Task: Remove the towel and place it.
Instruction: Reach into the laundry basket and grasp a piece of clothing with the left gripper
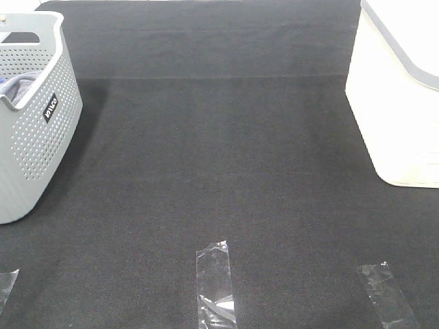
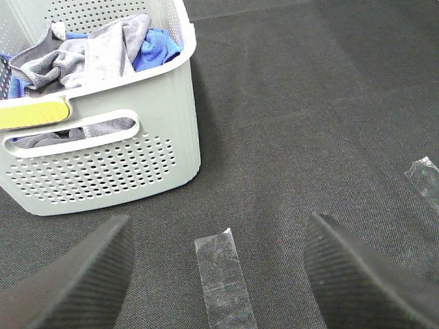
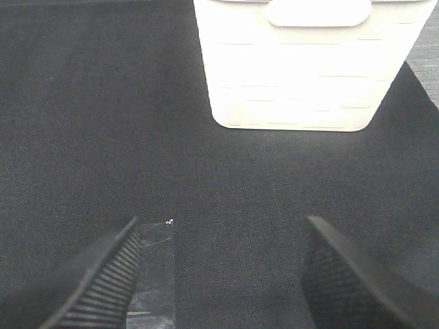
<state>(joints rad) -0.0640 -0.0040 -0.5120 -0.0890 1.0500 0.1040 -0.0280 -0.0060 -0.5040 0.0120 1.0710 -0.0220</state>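
The grey-lavender towel [image 2: 103, 51] lies crumpled in the grey perforated basket [image 2: 110, 171], over a bright blue cloth [image 2: 156, 49]. In the high view only a bit of cloth [image 1: 17, 88] shows over the rim of the basket [image 1: 38, 137] at the far left. My left gripper [image 2: 218, 274] is open and empty, well above the black mat a short way in front of the basket. My right gripper [image 3: 219, 274] is open and empty over the mat, in front of the white bin [image 3: 309, 68]. Neither gripper shows in the high view.
A white bin [image 1: 398, 103] stands at the right edge of the black mat [image 1: 219, 151]. Strips of clear tape [image 1: 216, 288] lie along the mat's near edge, another at the right [image 1: 385, 295]. A yellow label [image 2: 34, 113] sits on the basket's rim.
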